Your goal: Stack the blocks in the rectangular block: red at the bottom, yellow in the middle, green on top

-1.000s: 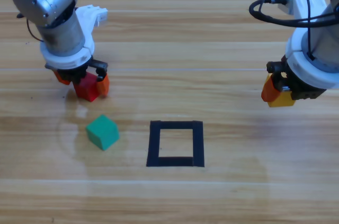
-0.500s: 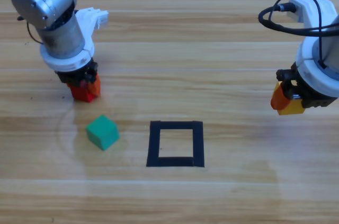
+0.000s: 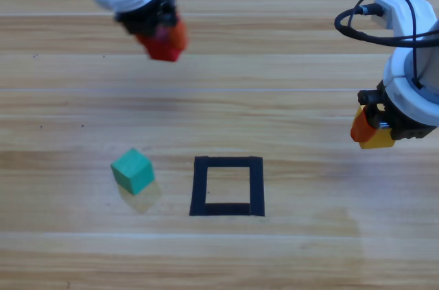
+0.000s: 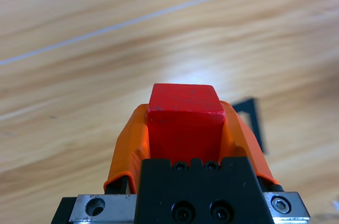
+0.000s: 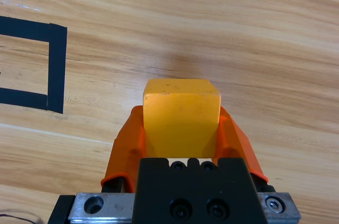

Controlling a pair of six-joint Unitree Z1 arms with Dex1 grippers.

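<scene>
Left gripper (image 3: 161, 40) at the far left of the bench (image 3: 274, 70), lifted clear of the wood, fingers (image 4: 130, 144) clenched on the red cube (image 4: 184, 123). In the left wrist view, red cube seated between both orange fingers, its top face level, with a corner of the black tape square (image 3: 227, 186) showing beyond it to the right. Right gripper (image 3: 370, 129) at the right edge, fingers clamped on the yellow cube (image 5: 181, 114), held off the bench. Tape square in the near middle, bare wood inside. Teal-green cube (image 3: 132, 171) resting on the bench just left of the square, turned slightly askew, apart from the tape and from both grippers.
</scene>
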